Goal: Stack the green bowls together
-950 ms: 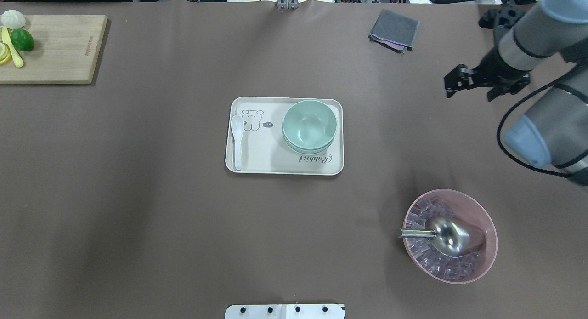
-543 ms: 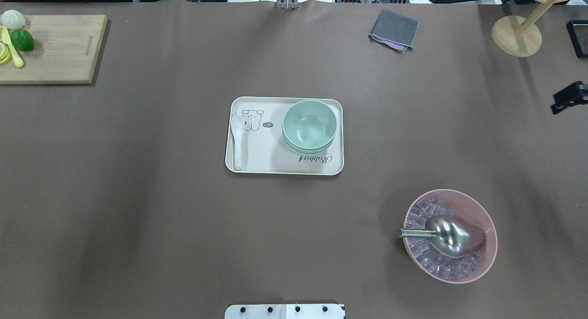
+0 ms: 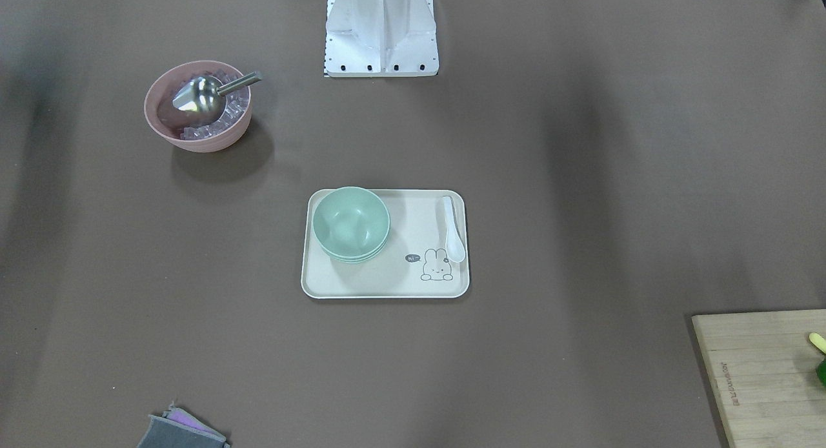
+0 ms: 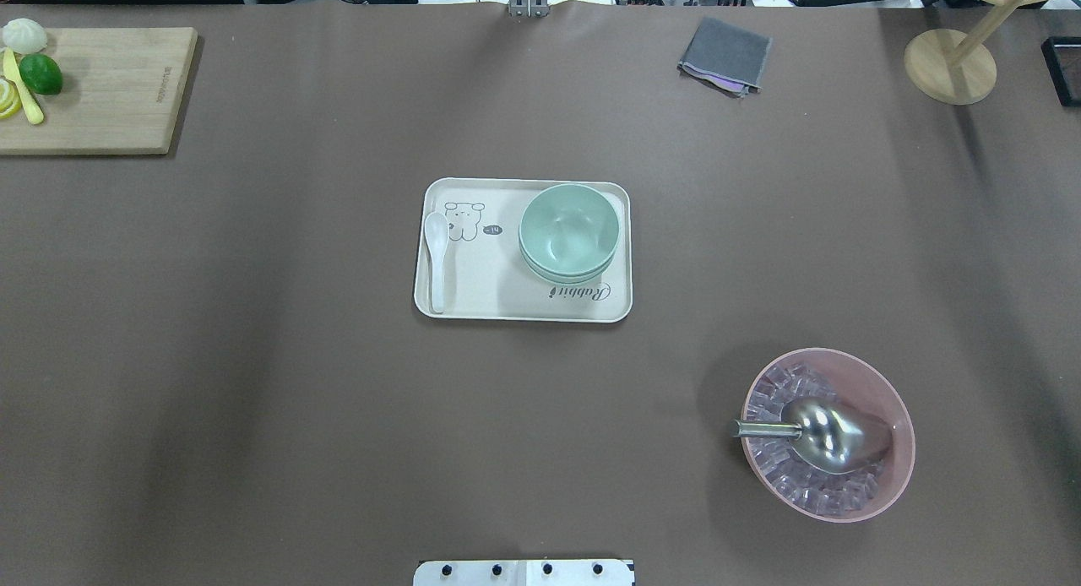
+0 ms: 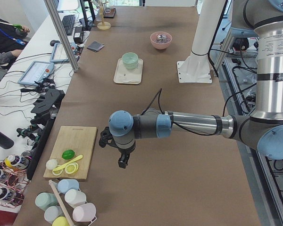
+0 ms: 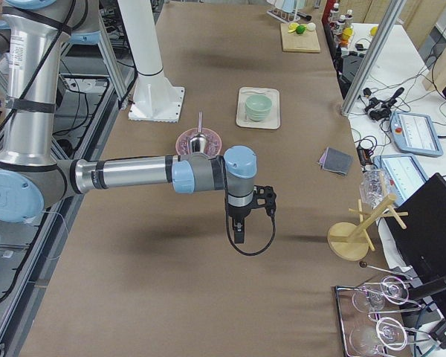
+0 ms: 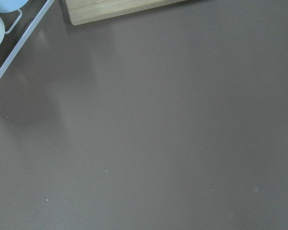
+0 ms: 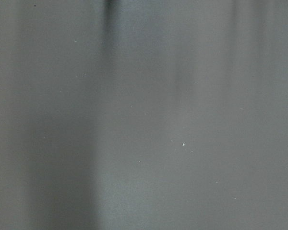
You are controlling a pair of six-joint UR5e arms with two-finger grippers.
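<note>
The pale green bowls [image 4: 568, 231] sit nested in one stack on the right part of a cream tray [image 4: 481, 295]. The stack also shows in the front-facing view [image 3: 351, 223], the left view [image 5: 130, 60] and the right view [image 6: 258, 105]. My left gripper [image 5: 123, 162] hangs over the brown table near the cutting board, far from the tray. My right gripper [image 6: 238, 236] hangs over the table's other end, beyond the pink bowl. Both show only in the side views, so I cannot tell whether they are open or shut.
A white spoon [image 4: 437, 257] lies on the tray's left side. A pink bowl [image 4: 902, 451] holds ice cubes and a metal scoop [image 4: 832, 434]. A cutting board [image 4: 110, 88] with fruit, a grey cloth [image 4: 726, 54] and a wooden stand [image 4: 950, 67] lie along the far edge.
My right arm has swung out of the overhead view past its right edge, which uncovered the wooden stand. The bowls, tray and pink bowl have not moved.
</note>
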